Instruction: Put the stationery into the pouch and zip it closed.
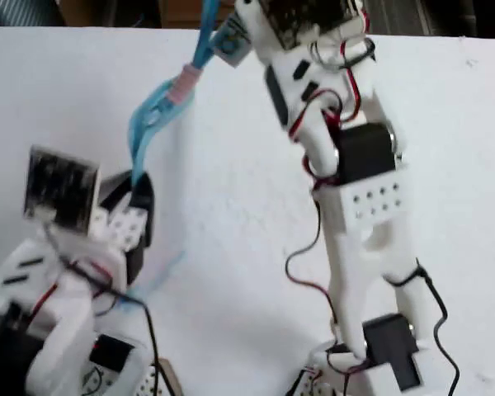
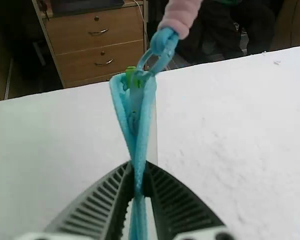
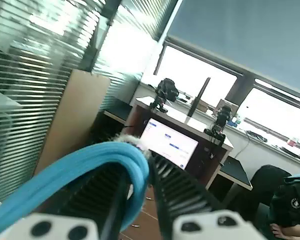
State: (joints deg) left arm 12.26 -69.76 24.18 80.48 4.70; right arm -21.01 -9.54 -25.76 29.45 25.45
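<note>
Two arms work above the white tabletop [image 1: 231, 264], and the blue pouch [image 1: 144, 124] hangs stretched between them, lifted off the surface. The left claw [image 2: 138, 170] is clenched on the near end of the pouch, with both fingers pressed flat against the fabric. The right claw [image 3: 140, 170] is higher, at the far side, and is closed around the blue strap [image 3: 75, 165]. This strap goes down through a pink fuzzy piece [image 2: 180, 15] to a blue clasp ring [image 2: 160, 45]. The ring is joined to the small green zip pull [image 2: 131, 76], which sits at the far end of the pouch.

I judge that the step in hand is the zipping, and that it is almost finished. Whether the stationery is inside, I cannot tell.

To do it well, the left claw should act only as an anchor and give no slack. The right claw should pull straight along the line of the zip, not to the side, because a side pull can tilt the slider and jam it. The two blue edges need to lie together, without a twist. A slow, even pull seems safer, since the fabric is thin and could slip from the fingers.
</note>
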